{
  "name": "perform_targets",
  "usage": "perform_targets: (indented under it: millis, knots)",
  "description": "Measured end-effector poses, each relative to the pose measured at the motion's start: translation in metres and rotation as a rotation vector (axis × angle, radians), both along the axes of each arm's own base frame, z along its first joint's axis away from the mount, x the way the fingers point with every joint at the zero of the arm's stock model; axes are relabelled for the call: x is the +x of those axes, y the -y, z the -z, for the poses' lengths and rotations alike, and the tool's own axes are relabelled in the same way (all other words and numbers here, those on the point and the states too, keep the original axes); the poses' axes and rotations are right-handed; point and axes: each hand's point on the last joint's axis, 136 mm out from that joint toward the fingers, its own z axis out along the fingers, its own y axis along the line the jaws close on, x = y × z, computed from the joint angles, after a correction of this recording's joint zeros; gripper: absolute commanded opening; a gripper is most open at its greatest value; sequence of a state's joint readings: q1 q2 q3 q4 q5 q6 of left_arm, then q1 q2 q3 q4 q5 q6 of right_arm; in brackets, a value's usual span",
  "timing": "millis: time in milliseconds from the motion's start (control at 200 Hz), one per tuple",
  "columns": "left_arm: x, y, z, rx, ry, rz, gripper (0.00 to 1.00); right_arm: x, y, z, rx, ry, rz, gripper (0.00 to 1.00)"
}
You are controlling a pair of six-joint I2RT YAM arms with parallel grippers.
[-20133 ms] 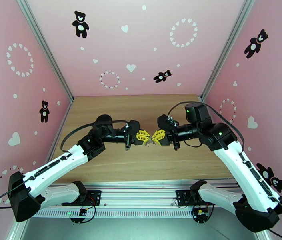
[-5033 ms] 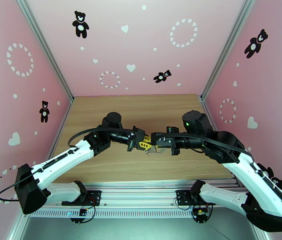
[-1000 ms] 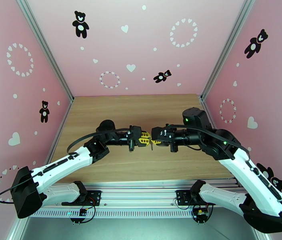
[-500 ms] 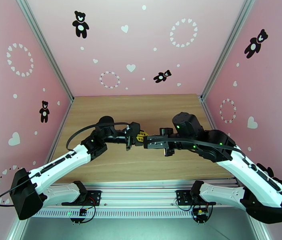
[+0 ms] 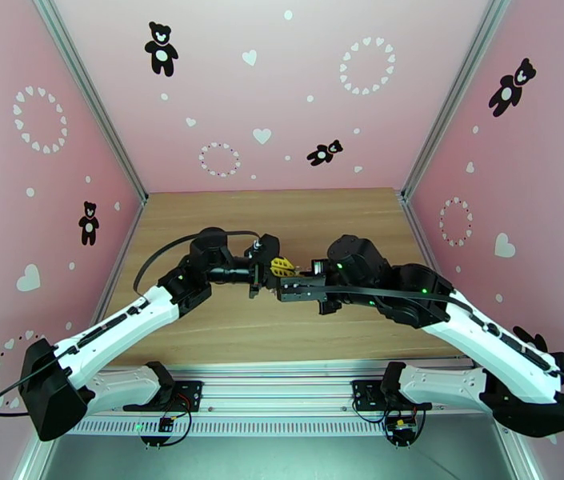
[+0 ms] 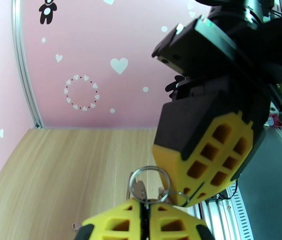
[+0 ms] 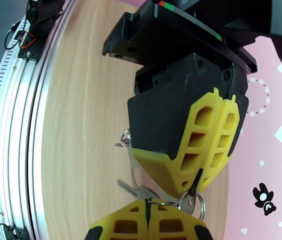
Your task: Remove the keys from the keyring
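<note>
Both grippers meet tip to tip above the middle of the table. My left gripper [image 6: 145, 205] is shut on a round silvery ring [image 6: 149, 181] of the keyring, which sticks up out of its yellow fingertips. My right gripper [image 7: 148, 203] is shut on a thin wire ring [image 7: 158, 203] of the same cluster. A silvery strip of the keyring [image 7: 131, 159] hangs beside the left gripper's fingers [image 7: 197, 149]. Small dull metal pieces [image 6: 138, 191] behind the ring may be the keys; I cannot tell them apart. In the top view the left gripper [image 5: 282, 267] touches the right gripper.
The wooden table [image 5: 282, 214] lies under both arms. Pink walls with bears and hearts close it on three sides. A metal rail [image 5: 282, 386] runs along the near edge, by the arm bases.
The right arm has swung left and dropped, its wrist turning over the meeting point. The left gripper has drawn back a little to the left. Both stay shut on the cluster.
</note>
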State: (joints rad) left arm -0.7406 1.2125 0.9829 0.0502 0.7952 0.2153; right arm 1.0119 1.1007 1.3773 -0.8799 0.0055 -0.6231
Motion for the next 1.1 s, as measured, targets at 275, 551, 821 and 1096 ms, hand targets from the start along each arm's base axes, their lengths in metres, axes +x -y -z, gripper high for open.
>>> perform_targets:
  millis: [275,551,821,1096]
  knots:
    - [-0.005,0.005,-0.02,-0.002,0.094,-0.036,0.06,-0.002,-0.004,-0.024,0.129,-0.012,0.018,0.0]
    - [0.0,-0.002,-0.007,0.058,0.046,-0.094,0.02,0.005,-0.008,-0.012,0.132,-0.07,0.013,0.0]
    - [0.003,-0.015,-0.035,-0.074,-0.006,-0.155,0.0,0.015,0.0,-0.028,0.299,-0.192,-0.03,0.0]
    - [0.028,-0.027,-0.04,-0.119,-0.108,-0.287,0.0,0.012,0.003,-0.019,0.386,-0.297,-0.044,0.0]
